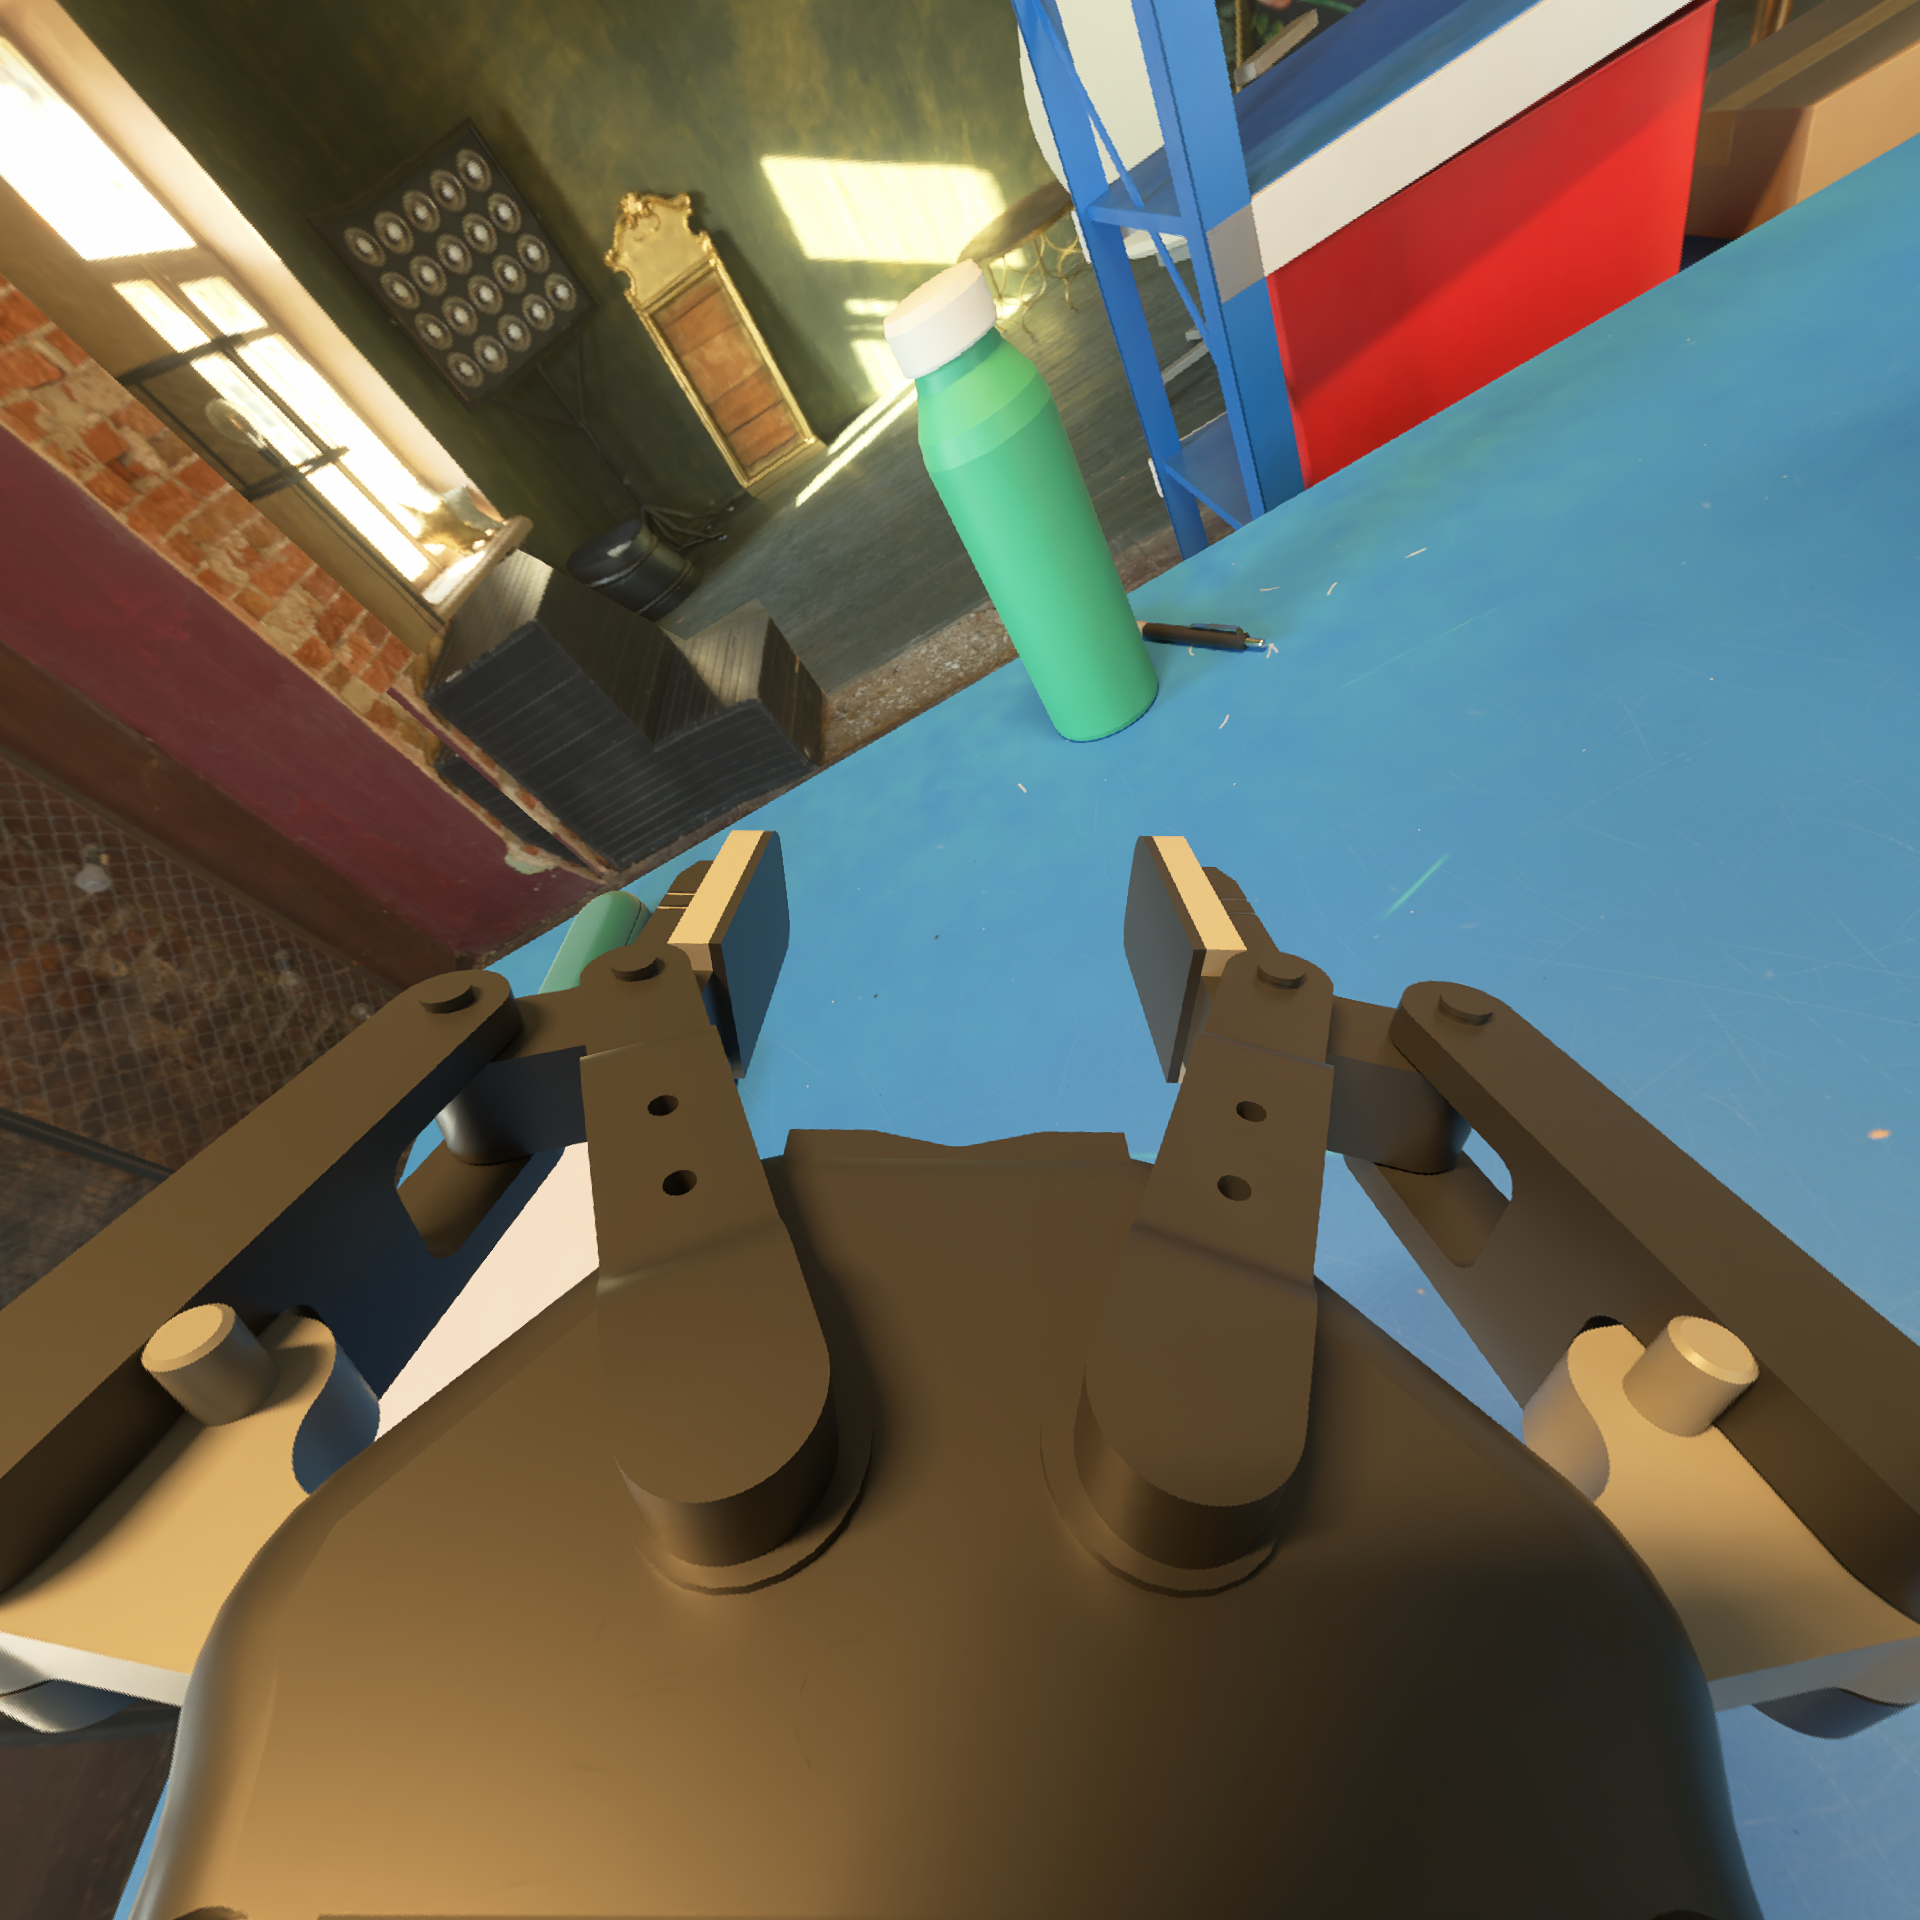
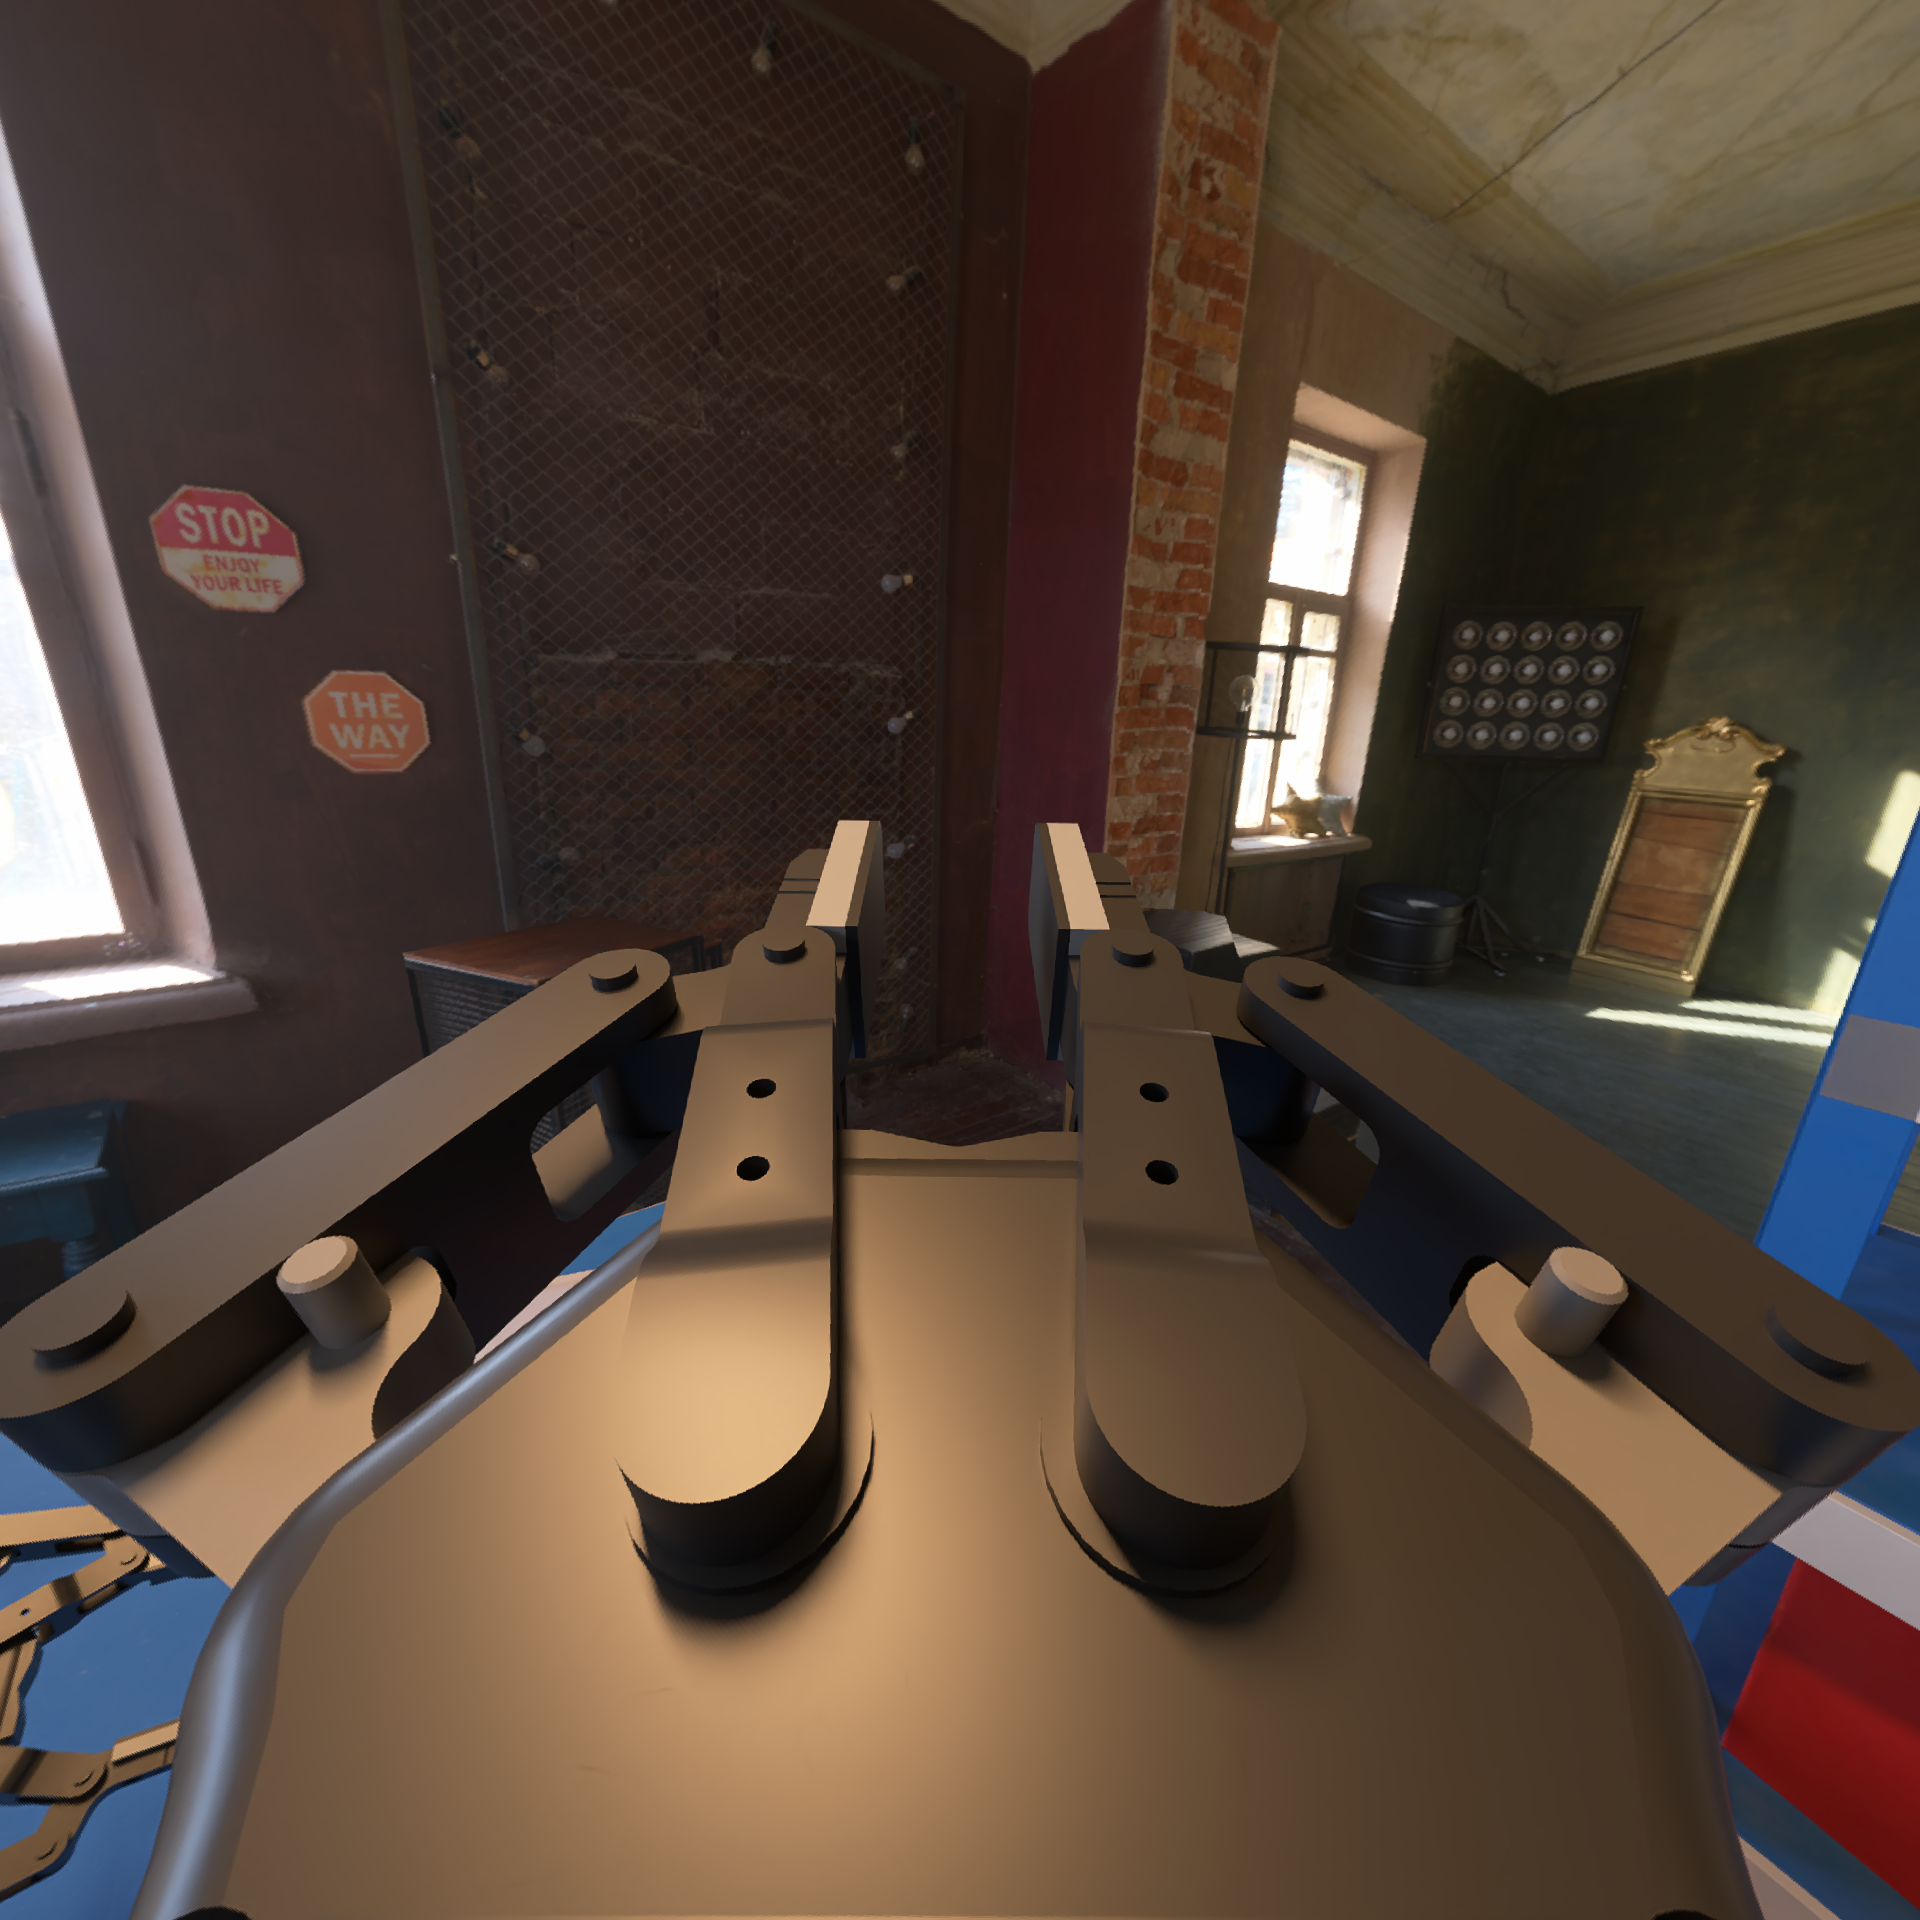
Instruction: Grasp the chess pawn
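No chess pawn shows in either view. My left gripper (image 1: 956,862) is open and empty, its fingers spread wide over the blue table (image 1: 1507,831). My right gripper (image 2: 956,862) points level out at the room wall, above the table. Its pads stand a narrow gap apart with nothing between them. Part of another gripper's linkage (image 2: 62,1683) shows at the lower left of the right wrist view, over the blue table.
A green bottle (image 1: 1029,520) with a white cap stands near the table's far edge. A dark pen (image 1: 1200,636) lies beside it. A second green object (image 1: 597,935) lies partly hidden behind my left finger. A blue shelf frame (image 1: 1143,260) and a red and white box (image 1: 1475,260) stand at the back right.
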